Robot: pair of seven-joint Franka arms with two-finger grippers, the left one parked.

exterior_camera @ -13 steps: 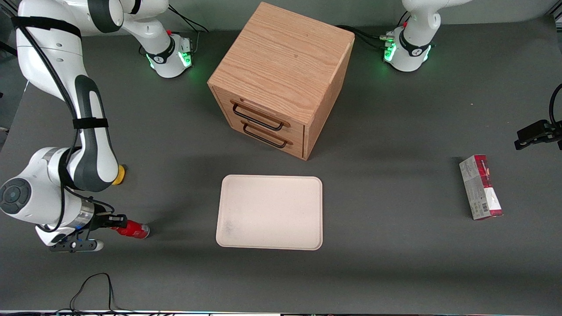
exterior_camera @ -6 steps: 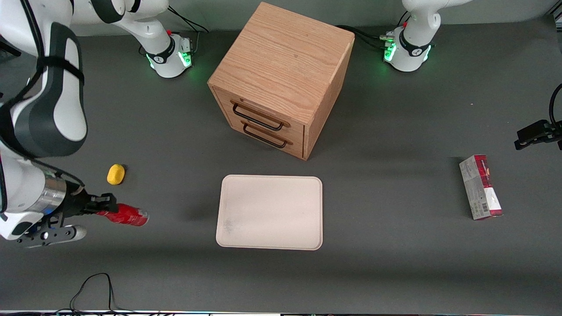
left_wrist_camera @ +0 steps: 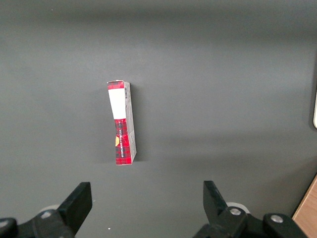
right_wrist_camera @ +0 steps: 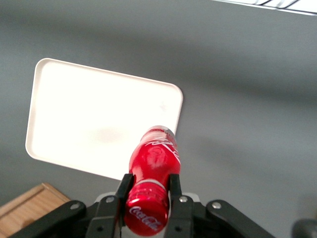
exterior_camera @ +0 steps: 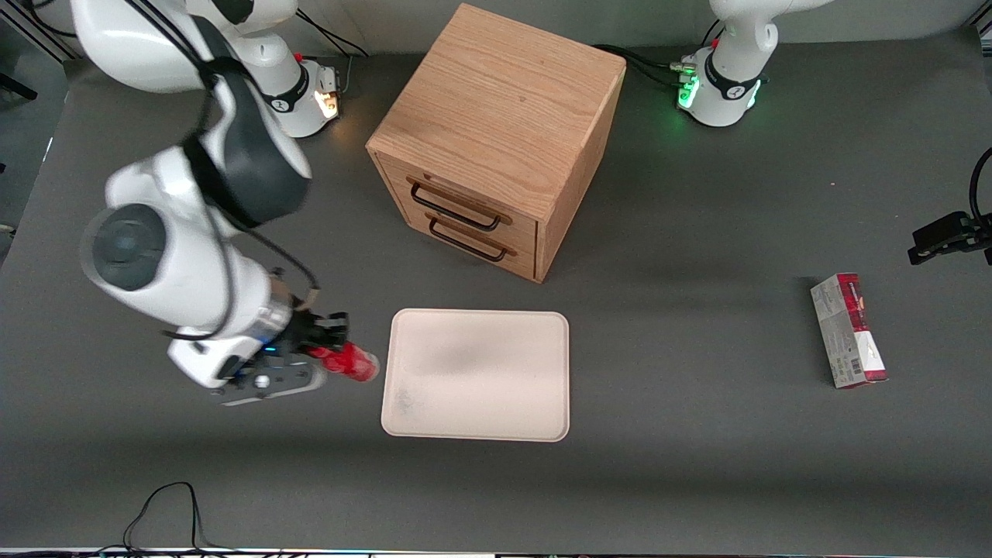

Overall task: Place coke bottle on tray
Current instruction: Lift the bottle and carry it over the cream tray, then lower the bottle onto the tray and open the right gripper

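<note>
Fingers of the gripper clamp the coke bottle at its neck, beside the tray.

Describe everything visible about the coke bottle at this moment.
The coke bottle is small, glossy and red with white Coca-Cola lettering. It looks like plastic. It is held lengthwise in the air, clamped between the two fingers of the right arm's tool, just short of the tray edge nearest the working arm.

coke bottle neck hidden within the hand, working arm blurred, wooden cabinet cut off
</note>
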